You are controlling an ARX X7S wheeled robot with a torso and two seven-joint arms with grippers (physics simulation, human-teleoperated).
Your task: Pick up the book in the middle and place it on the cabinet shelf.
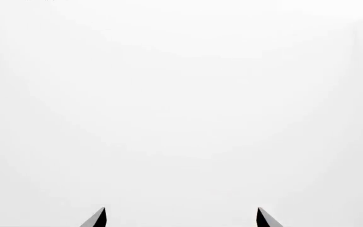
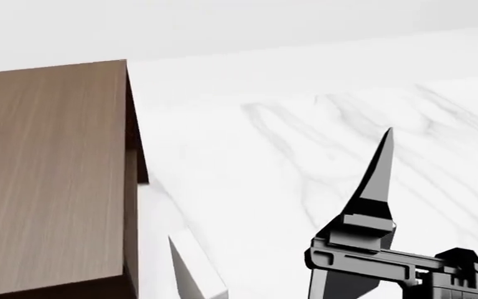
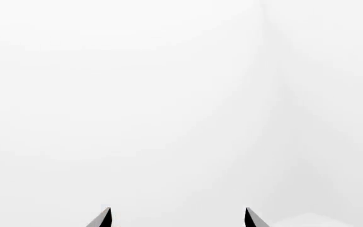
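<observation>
Cabinet [image 2: 48,180] fills the left side of the head view, dark wood grain down its face, standing on a white marble table [image 2: 305,156] with grey veins. No lettering, label or brand shows on any of it. Right gripper [image 2: 442,149] is up over the marble, one dark finger [image 2: 376,180] pointing skyward, its partner just peeking in at the frame's edge, well apart, so it's spread wide and holding nothing. Left gripper [image 1: 181,216] shows only in its own wrist camera: two dark tips set wide against blank white, empty too. A pale slab [image 2: 193,268] leans by the cabinet's foot; I can't tell what it is. The grey book is partly hidden behind the right gripper.
</observation>
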